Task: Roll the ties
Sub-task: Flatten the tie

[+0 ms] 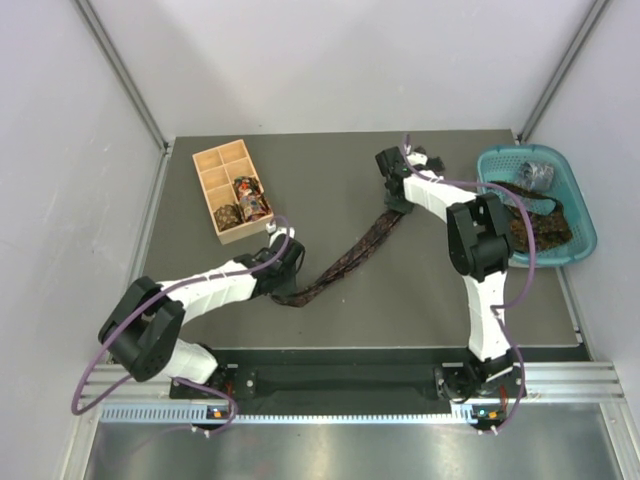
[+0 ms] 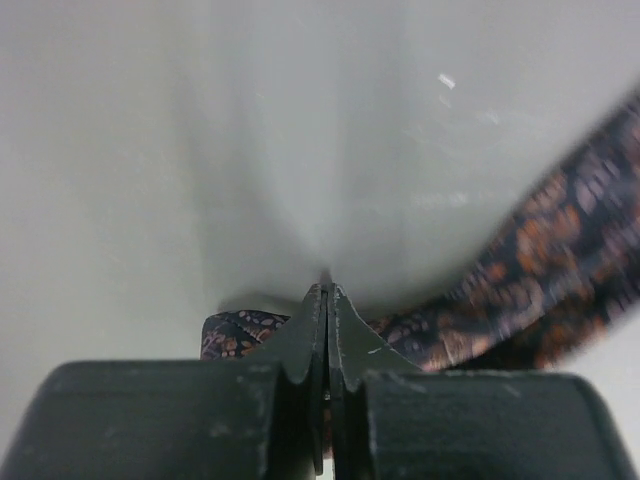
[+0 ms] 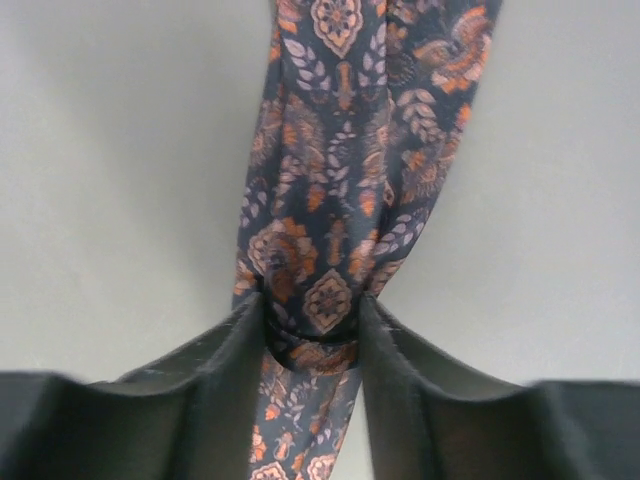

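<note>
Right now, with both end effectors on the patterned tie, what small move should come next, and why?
Probably turn the left end effector to fold the near tip over, starting the coil. It is shut on that tip, the right end effector pinches the far end, and the tie lies stretched out.

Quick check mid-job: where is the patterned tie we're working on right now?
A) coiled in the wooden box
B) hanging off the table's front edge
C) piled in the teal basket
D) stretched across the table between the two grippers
D: the tie lies as a long strip on the table, with the left gripper shut at its near end and the right gripper pinching its far end.
</note>
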Controlling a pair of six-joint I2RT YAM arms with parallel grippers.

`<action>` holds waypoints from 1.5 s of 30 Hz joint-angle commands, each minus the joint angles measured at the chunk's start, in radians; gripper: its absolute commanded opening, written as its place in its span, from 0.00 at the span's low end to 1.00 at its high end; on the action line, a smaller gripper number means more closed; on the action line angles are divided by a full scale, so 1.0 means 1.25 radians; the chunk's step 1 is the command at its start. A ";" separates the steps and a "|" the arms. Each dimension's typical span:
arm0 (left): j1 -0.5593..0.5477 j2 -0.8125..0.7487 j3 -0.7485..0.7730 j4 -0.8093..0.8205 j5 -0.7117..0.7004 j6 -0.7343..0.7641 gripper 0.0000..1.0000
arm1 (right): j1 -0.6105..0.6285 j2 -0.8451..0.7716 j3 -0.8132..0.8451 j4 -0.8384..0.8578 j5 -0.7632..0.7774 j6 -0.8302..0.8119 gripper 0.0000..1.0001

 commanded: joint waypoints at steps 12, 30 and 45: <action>-0.303 -0.098 -0.053 -0.123 -0.209 -0.215 0.00 | -0.092 0.128 0.170 -0.008 -0.019 -0.064 0.31; -0.475 -0.191 -0.016 -0.133 -0.441 -0.272 0.63 | -0.139 0.124 0.157 0.051 -0.100 -0.134 0.37; -0.420 -0.018 0.092 -0.053 -0.293 -0.281 0.62 | -0.143 0.107 0.139 0.061 -0.113 -0.132 0.38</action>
